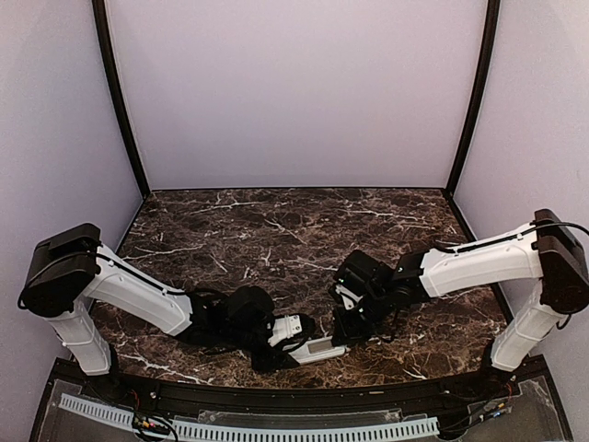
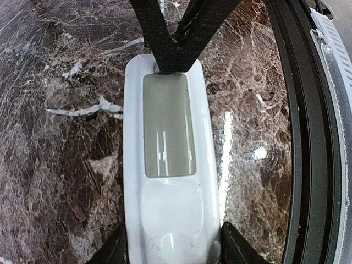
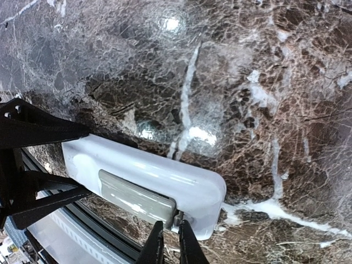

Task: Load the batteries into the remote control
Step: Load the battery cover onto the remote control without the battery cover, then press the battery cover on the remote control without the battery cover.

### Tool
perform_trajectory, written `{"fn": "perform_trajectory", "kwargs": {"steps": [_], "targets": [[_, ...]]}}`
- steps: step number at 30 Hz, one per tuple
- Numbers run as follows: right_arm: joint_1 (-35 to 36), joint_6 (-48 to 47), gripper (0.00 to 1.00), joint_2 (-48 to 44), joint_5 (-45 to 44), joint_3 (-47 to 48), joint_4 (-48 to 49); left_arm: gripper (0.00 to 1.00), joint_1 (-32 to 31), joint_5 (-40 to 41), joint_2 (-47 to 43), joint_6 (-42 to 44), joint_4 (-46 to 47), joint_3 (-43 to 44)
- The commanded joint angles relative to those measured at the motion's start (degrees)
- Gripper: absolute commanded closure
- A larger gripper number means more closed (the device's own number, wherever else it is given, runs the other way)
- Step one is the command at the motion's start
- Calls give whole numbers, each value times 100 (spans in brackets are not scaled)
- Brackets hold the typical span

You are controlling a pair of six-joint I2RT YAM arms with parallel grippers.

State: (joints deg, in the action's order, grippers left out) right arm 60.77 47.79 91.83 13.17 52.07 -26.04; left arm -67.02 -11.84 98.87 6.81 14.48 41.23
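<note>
Clamps in left gripper the remote control by its long sides at one end, back and grey cover upward, long axis running straight to right gripper at the opposite end, all but closed against cover's lip, nothing visibly held.

Even, soft overhead lighting across my three views.
Lamp glare spots the polished marble tabletop and streaks the remote control; its near end blurs in my left wrist view.
</note>
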Motion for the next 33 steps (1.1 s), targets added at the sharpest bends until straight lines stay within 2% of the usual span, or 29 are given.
{"fn": "perform_trajectory", "kwargs": {"steps": [1,8,13,21,26,30,31,32,33], "targets": [[68,-197,89,-101,-165,264,-387,52,-48,-118,300,-168,-938,-168],[72,-430,87,-328,-302,685,-772,52,-48,-134,321,-162,-947,-160],[67,-503,100,-214,-60,710,-452,52,-48,-135,326,-162,-954,-151],[6,-375,100,435,420,100,460,52,-48,-135,326,-162,-960,-151],[8,-393,100,397,369,47,455,50,-51,-99,282,-177,-958,-160],[-21,-696,100,151,238,311,116,41,-48,30,-99,-240,-941,-244],[-22,-858,100,85,239,396,76,34,-48,49,-194,-287,-926,-263],[-22,-1034,95,23,232,485,32,27,-48,76,-408,-308,-894,-306],[-23,-1238,88,-48,193,584,-20,23,-52,72,-529,-368,-876,-321]]}}
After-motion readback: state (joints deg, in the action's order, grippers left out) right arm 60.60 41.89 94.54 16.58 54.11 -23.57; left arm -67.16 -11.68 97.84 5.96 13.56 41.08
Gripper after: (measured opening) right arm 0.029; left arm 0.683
